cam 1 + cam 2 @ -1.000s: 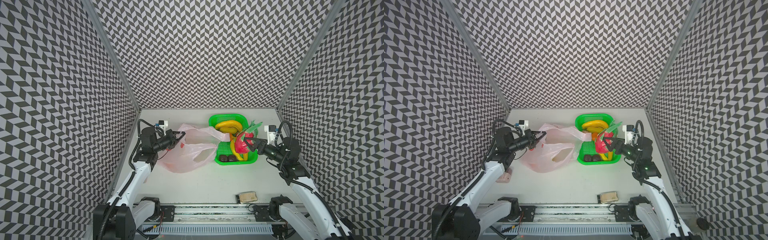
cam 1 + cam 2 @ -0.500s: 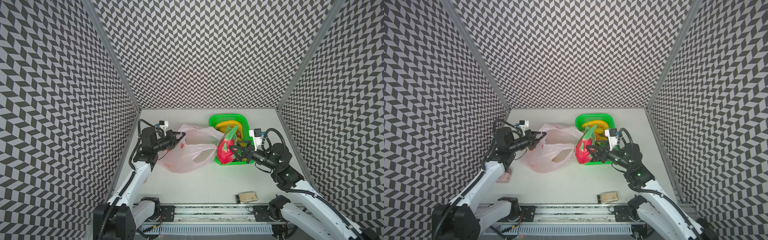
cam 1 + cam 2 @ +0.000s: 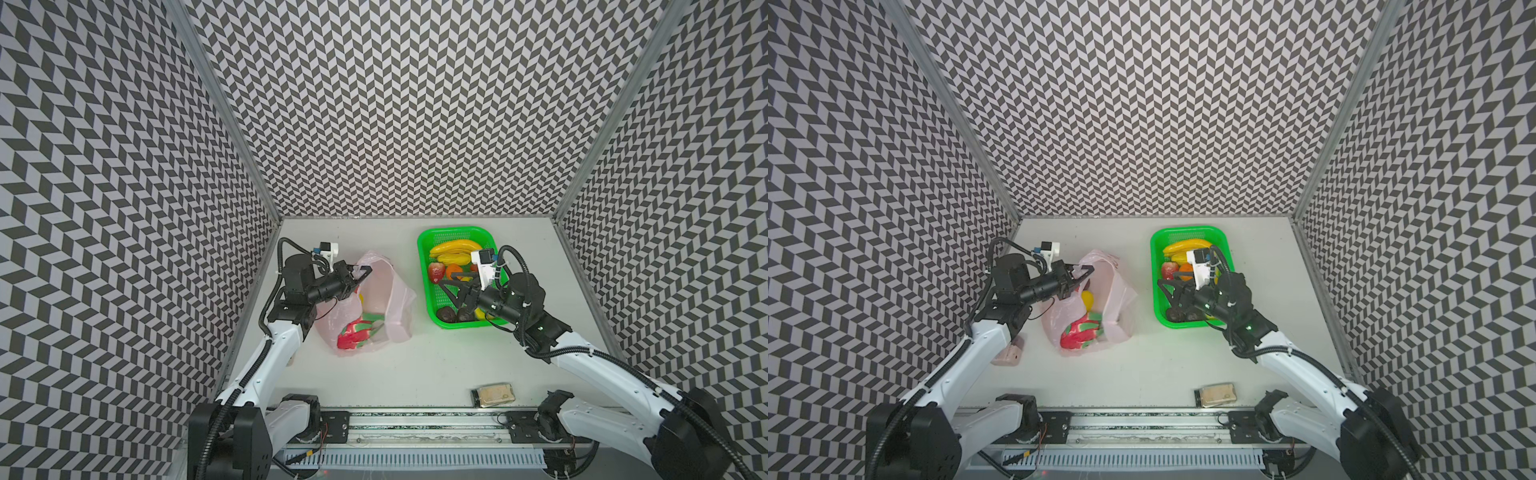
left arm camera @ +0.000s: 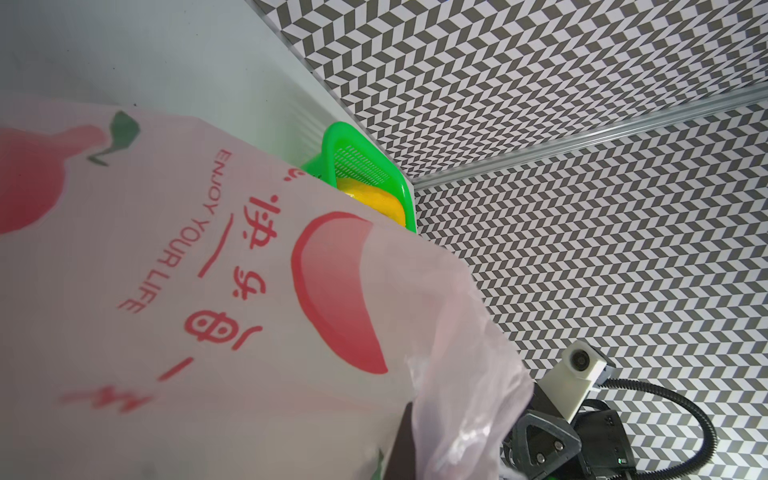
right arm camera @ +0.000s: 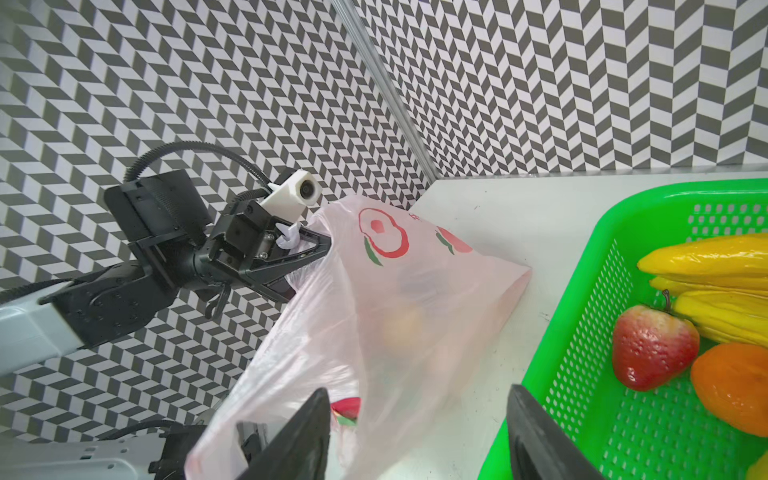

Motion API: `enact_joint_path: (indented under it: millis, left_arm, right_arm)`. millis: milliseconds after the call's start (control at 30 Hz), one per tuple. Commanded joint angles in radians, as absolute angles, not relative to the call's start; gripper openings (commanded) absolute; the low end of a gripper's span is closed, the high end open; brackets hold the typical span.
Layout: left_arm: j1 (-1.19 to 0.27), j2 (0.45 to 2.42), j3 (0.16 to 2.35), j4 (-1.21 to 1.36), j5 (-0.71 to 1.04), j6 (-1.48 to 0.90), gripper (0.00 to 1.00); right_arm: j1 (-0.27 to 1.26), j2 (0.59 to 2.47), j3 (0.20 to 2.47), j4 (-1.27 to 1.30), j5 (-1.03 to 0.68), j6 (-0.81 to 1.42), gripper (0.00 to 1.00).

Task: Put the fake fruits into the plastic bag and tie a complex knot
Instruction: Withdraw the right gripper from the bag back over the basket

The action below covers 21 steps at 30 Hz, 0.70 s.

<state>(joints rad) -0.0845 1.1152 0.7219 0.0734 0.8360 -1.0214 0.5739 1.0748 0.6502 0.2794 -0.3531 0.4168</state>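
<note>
In a top view, left of centre, the left gripper (image 3: pixel 362 272) clamps the rim of the plastic bag (image 3: pixel 390 299). Right of centre, the right gripper (image 3: pixel 451 294), spread and empty, hangs over the basket (image 3: pixel 422 257) of fake fruits (image 3: pixel 455 248).

Left wrist view: mostly bag.

Right wrist view: the strawberry (image 5: pixel 654 347) lies just beside its 2 fingers (image 5: pixel 536 440).

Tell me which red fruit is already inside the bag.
The dragon fruit, red with green tips, lying low in the pink plastic bag. The other red one, the strawberry, sits in the green basket.
</note>
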Motion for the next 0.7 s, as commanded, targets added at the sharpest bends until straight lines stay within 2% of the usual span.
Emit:
enact_joint_path:
  millis: [0, 167, 367, 467, 600, 667]
  left_arm:
    - [-0.081, 1.127, 0.732, 0.089, 0.843, -1.012, 0.00]
    - [-0.081, 1.133, 0.747, 0.078, 0.847, -1.008, 0.00]
    - [-0.081, 1.124, 0.758, 0.055, 0.841, -0.996, 0.00]
    - [-0.081, 1.122, 0.758, 0.051, 0.831, -0.995, 0.00]
    - [-0.081, 1.120, 0.757, 0.045, 0.827, -0.998, 0.00]
    - [-0.081, 1.117, 0.756, 0.042, 0.824, -0.998, 0.00]
  right_arm:
    - [0.579, 1.052, 0.688, 0.287, -0.328, 0.382, 0.65]
    - [0.579, 1.008, 0.677, 0.247, -0.332, 0.365, 0.68]
    - [0.606, 0.954, 0.634, 0.174, -0.438, 0.307, 0.85]
    - [0.701, 0.929, 0.574, 0.224, -0.398, 0.279, 0.92]
    - [0.917, 0.929, 0.524, 0.300, -0.222, 0.159, 0.99]
    - [1.001, 0.951, 0.519, 0.338, -0.161, 0.099, 0.99]
